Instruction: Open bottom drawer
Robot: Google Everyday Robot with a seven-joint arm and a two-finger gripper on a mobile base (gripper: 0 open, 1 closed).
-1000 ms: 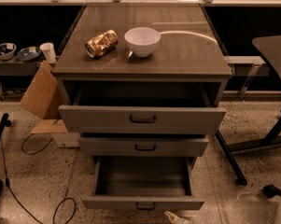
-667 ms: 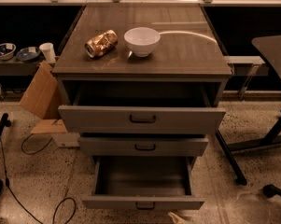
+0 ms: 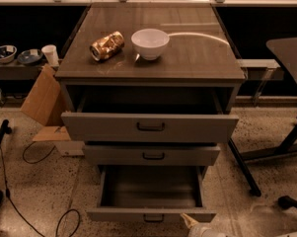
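The bottom drawer (image 3: 150, 215) is the lowest of three grey drawers in the cabinet (image 3: 150, 78). It stands pulled far out, showing its dark, empty interior (image 3: 150, 186). Its small dark bar handle (image 3: 153, 218) sits on the short front panel. My gripper (image 3: 196, 227) is a pale shape at the bottom edge of the camera view, just right of that handle and in front of the panel, mostly cut off by the frame. The top drawer (image 3: 150, 126) and middle drawer (image 3: 152, 155) are also pulled out, less far.
A crushed can (image 3: 107, 45) and a white bowl (image 3: 150, 43) sit on the cabinet top. Cardboard (image 3: 42, 100) leans at the left, with cables (image 3: 37, 154) on the floor. A table leg (image 3: 244, 167) and chair base (image 3: 291, 201) stand at the right.
The gripper has shifted slightly to the right at the bottom edge. The drawers and the things on the cabinet have not moved.
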